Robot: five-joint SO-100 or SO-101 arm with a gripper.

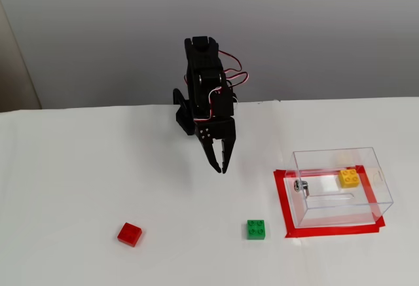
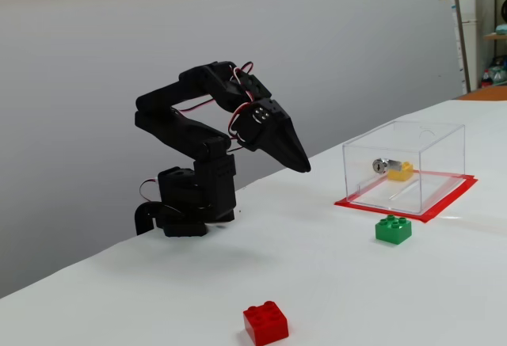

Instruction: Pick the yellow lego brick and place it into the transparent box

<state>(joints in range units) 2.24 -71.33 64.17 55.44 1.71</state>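
Note:
The yellow lego brick [image 1: 349, 178] [image 2: 401, 172] lies inside the transparent box [image 1: 340, 186] [image 2: 405, 167], near its far right corner in the fixed view from above. The box stands on a red tape frame. My black gripper [image 1: 221, 167] [image 2: 303, 165] hangs folded back close to the arm's base, well left of the box and above the table. Its fingers are pressed together with nothing between them.
A green brick [image 1: 256, 229] [image 2: 393, 229] sits on the table just left of the box's front corner. A red brick [image 1: 129, 233] [image 2: 266, 323] lies far to the left near the front. The table is white with a grey wall behind it.

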